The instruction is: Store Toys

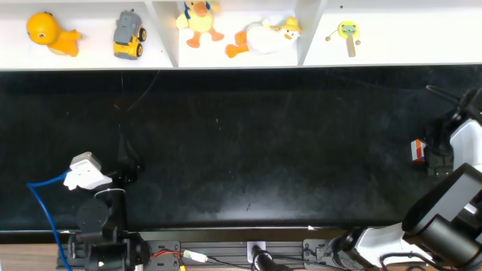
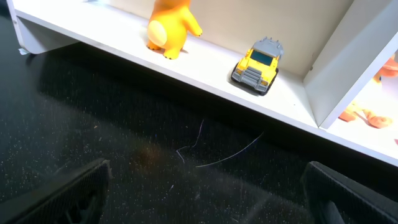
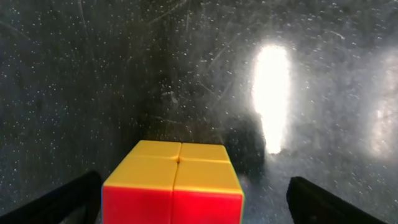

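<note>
A cube with a yellow top and red front (image 3: 173, 183) rests on the black table between the fingers of my right gripper (image 3: 193, 208), which is open; one finger (image 3: 68, 200) is close beside the cube and the other stands well apart. In the top view the cube (image 1: 419, 150) lies at the table's right edge, by the right gripper (image 1: 437, 156). My left gripper (image 2: 205, 208) is open and holds nothing, low over the table at the near left (image 1: 126, 172). It faces the shelf's left compartment, where an orange duck (image 2: 169, 28) and a yellow truck (image 2: 258, 64) stand.
A white shelf (image 1: 241, 62) runs along the table's far edge. Its compartments hold the orange duck (image 1: 49, 31), the truck (image 1: 129, 35), a yellow plush duck (image 1: 199, 19), a white plush duck (image 1: 263, 36) and a green rattle (image 1: 346, 34). A blue cable (image 1: 45, 203) hangs near the left arm.
</note>
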